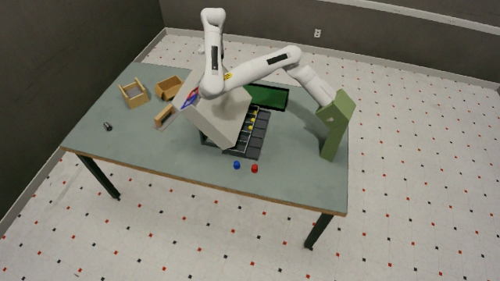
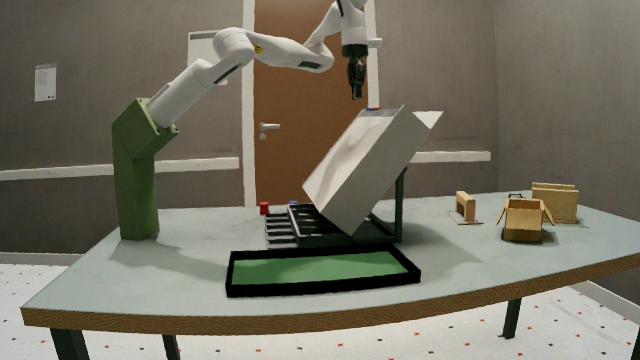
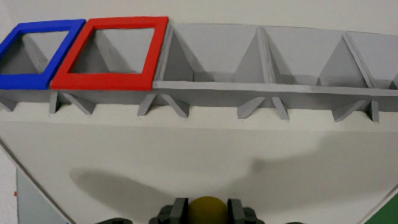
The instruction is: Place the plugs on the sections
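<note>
Grey-green table (image 1: 176, 156) (image 2: 200, 300), speckled tile floor (image 1: 234, 242) (image 2: 400, 345), brown door (image 2: 300, 125), dark walls (image 1: 78, 35) (image 2: 445, 75), seemingly plaster

Open air seems to separate the tool (image 2: 356, 96) (image 3: 208, 210) from the slanted cover (image 2: 355, 163) (image 3: 200, 150) (image 1: 223, 117) blocking downward passage.

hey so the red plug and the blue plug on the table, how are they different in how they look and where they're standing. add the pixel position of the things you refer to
The red plug (image 1: 255, 168) (image 2: 264, 208) is red, while the blue plug (image 1: 237, 165) (image 2: 293, 202) is blue. In the top view, the blue plug stands nearer the slanted cover (image 1: 219, 121) (image 2: 350, 170), the red plug nearer the green arm stand (image 1: 337, 125) (image 2: 136, 190). Both are small and rest on the table (image 1: 176, 156) (image 2: 190, 295), off the sections.
</note>
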You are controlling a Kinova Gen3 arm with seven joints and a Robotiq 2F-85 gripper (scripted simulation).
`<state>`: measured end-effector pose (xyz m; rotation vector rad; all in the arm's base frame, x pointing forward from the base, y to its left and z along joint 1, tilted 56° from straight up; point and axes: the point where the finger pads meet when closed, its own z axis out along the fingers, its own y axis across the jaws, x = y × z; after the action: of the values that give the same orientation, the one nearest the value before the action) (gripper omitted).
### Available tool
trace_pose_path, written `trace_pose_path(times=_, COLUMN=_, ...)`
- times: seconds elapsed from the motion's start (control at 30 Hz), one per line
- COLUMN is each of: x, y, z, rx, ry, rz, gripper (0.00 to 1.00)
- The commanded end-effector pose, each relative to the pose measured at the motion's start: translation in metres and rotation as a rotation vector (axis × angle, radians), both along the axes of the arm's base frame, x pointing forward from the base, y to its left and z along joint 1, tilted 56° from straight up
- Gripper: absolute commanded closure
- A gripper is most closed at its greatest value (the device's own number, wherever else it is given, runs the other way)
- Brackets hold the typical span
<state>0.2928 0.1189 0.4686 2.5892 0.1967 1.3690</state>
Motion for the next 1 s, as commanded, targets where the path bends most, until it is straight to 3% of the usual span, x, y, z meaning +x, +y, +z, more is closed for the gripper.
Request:
trace_pose_path(times=0.0, x=0.043, y=0.012, z=0.054, rx=0.003, ry=0.013, rz=-0.019, gripper=1.0)
trace_pose_path(times=0.07, x=0.052, y=0.015, z=0.066, rx=0.003, ry=0.013, rz=-0.019, gripper=1.0)
trace_pose_path(times=0.23, x=0.052, y=0.015, z=0.066, rx=0.003, ry=0.013, rz=-0.019, gripper=1.0)
trace_pose_path(times=0.27, x=0.064, y=0.02, z=0.082, rx=-0.001, ry=0.0, rz=-0.001, gripper=1.0)
trace_pose_path(times=0.8, x=0.064, y=0.02, z=0.082, rx=-0.001, ry=0.0, rz=-0.001, gripper=1.0)
trace_pose_path(times=0.83, x=0.088, y=0.016, z=0.065, rx=-0.001, ry=0.0, rz=-0.001, gripper=1.0)
trace_pose_path(times=0.97, x=0.088, y=0.016, z=0.065, rx=-0.001, ry=0.0, rz=-0.001, gripper=1.0)
